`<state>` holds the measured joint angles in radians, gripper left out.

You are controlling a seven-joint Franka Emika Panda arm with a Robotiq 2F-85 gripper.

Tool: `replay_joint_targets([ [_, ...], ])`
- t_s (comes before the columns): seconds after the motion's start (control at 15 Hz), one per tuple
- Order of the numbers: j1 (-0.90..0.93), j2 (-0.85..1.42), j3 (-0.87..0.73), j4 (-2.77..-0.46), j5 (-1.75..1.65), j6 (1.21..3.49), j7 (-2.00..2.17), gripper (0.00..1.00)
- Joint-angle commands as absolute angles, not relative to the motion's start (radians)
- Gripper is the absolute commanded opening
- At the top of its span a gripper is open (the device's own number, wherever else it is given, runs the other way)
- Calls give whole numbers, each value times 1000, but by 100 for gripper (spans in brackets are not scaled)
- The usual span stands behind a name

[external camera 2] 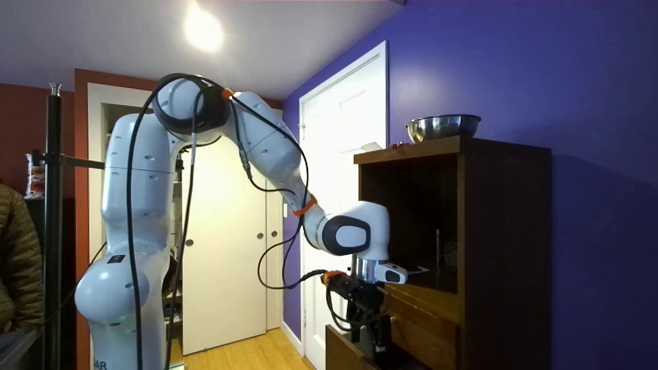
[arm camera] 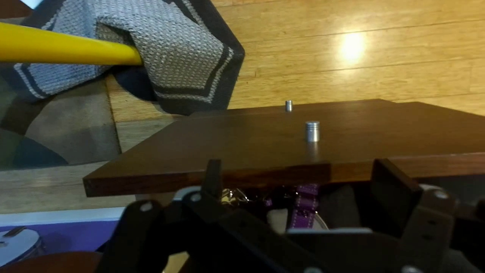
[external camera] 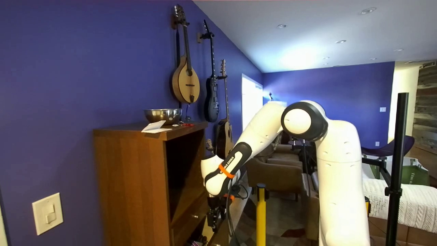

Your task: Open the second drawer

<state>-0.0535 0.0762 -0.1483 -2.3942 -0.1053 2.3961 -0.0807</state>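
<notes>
The brown wooden cabinet has a dark open compartment above its drawers. The upper drawer is shut, and its metal knob shows. The second drawer stands pulled out; its front panel also shows in the wrist view with a silver knob. A purple strap and metal bits lie inside it. My gripper points down just behind the drawer front. In the wrist view my gripper has its fingers wide apart with nothing between them. Whether they touch the panel I cannot tell.
A lower knob shows beyond the drawer front. A steel bowl and papers sit on the cabinet top. A yellow post and a folded grey rug are nearby on the floor.
</notes>
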Motion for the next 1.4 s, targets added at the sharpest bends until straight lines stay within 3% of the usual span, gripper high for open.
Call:
replay_joint_targets([
  [0.0,-76,55,-108,-2400,56,2399,-191,100],
  [0.33,-59,89,-58,-2421,188,2539,-253,100],
  [0.67,-46,166,-40,-2417,108,2669,-158,100],
  [1.33,-56,200,-134,-2398,-137,2512,-26,100],
])
